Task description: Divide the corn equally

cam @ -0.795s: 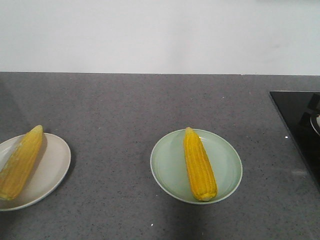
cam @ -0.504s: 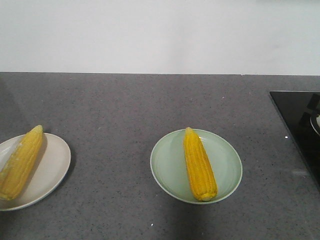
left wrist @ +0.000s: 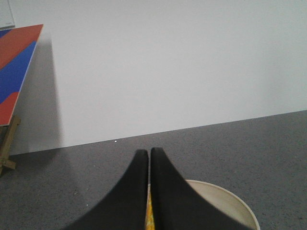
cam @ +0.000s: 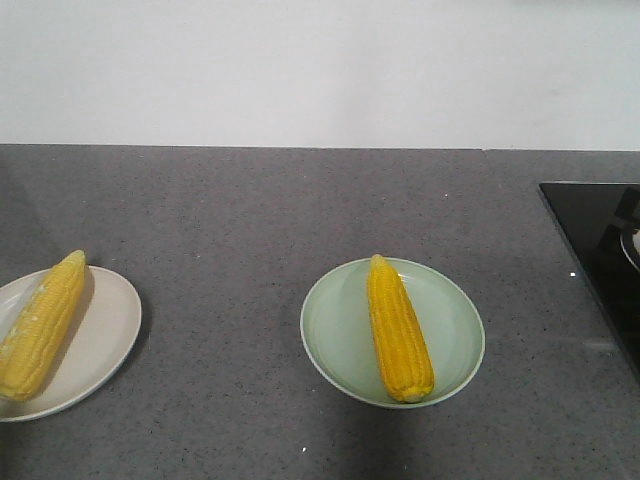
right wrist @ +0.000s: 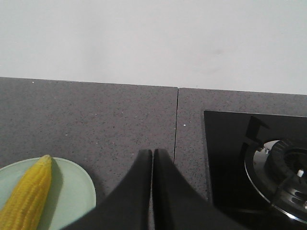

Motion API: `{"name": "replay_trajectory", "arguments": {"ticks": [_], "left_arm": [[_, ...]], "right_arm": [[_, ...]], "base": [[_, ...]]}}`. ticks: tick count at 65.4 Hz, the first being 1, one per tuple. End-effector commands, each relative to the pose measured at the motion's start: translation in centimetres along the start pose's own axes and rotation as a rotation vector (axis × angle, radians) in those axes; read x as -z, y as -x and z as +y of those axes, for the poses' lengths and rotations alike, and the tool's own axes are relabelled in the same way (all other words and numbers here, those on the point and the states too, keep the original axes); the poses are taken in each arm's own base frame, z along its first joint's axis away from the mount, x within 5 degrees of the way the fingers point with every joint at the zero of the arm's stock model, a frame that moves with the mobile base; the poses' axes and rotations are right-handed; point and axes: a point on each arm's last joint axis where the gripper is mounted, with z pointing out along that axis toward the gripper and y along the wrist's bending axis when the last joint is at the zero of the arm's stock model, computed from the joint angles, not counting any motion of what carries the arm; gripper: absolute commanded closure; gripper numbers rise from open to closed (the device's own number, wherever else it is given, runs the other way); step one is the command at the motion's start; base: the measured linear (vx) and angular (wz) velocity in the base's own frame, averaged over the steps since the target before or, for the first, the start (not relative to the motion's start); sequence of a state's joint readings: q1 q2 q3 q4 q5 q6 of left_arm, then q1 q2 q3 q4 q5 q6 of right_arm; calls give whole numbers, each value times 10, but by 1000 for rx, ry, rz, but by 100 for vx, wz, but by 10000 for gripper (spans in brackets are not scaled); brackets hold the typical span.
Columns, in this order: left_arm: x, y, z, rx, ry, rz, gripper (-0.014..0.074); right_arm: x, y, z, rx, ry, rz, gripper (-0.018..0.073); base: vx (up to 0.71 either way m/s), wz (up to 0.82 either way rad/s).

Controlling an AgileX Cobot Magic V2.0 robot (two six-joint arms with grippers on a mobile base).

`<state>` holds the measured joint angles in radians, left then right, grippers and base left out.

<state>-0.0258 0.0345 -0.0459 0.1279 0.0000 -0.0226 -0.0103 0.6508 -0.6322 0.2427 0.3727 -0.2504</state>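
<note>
At lower centre of the front view, a green plate (cam: 455,330) holds one corn (cam: 398,330), tip pointing away. At lower left a white plate (cam: 105,330) holds another cob (cam: 42,322). Left gripper (left wrist: 149,158) and right gripper (right wrist: 152,158) are both closed, empty. Far right, a stove (cam: 600,240).

— What colours lie before you?
— Yellow corn (cam: 399,332) on a pale green plate (cam: 450,325); another yellow cob (cam: 42,323) on a cream plate (cam: 105,330).
— And the surface (cam: 240,230)?
— Speckled grey. My hands are black.
</note>
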Motion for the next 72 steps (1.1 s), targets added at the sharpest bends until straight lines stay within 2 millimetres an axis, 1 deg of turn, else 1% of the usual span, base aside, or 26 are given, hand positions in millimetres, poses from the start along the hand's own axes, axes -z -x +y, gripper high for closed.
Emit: {"name": "replay_trajectory", "arguments": {"ticks": [1,10,15,72], "left_arm": [[2,3,-1,50,-3,-118,603],[5,-13,-3,83,-7,-120,603],[4,-16,-3,98,-6,-85,603],[4,-15,-3,95,-6,-87,603]], "right_arm": [[4,16,-2,9,-26,-104,570],[4,16,-2,9,-26,-104,570],[4,16,-2,9,-26,-103,570],[4,15,-2,9,-25,-97,570]], "base": [[0,0],[0,0],[0,0],[0,0]]}}
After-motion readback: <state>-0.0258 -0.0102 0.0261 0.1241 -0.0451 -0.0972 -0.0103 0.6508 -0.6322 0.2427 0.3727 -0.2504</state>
